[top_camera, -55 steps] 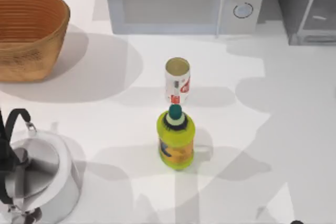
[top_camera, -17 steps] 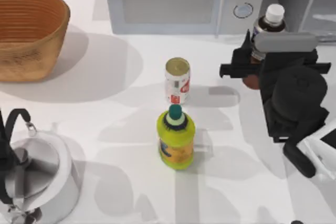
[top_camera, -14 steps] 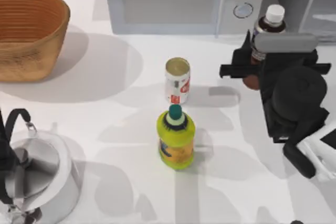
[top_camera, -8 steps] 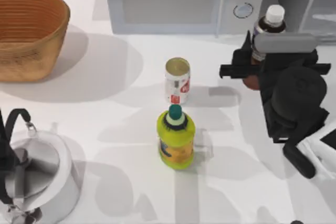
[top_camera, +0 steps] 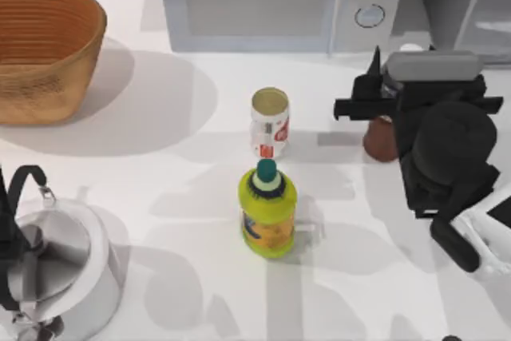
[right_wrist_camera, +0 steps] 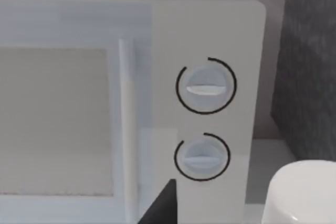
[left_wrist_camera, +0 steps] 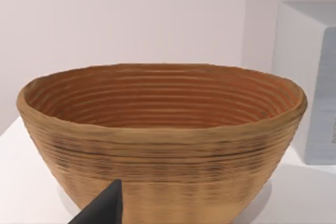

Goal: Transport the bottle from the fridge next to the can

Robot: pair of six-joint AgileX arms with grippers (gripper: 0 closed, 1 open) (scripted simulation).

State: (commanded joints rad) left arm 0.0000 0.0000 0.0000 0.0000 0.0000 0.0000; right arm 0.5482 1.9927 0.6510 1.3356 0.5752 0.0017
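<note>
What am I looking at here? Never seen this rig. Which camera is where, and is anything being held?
It is a simulated two-arm AgileX robot at a white table. The top view looks down from overhead; the other two come from cameras on each wrist. The right pincer is over the table's right side, at the dark bottle, whose base stands out below it; whether it grips cannot be told. The left wrist view faces the woven basket. Also on the table: the can, a yellow-green bottle, a kettle, a microwave and the fridge.
</note>
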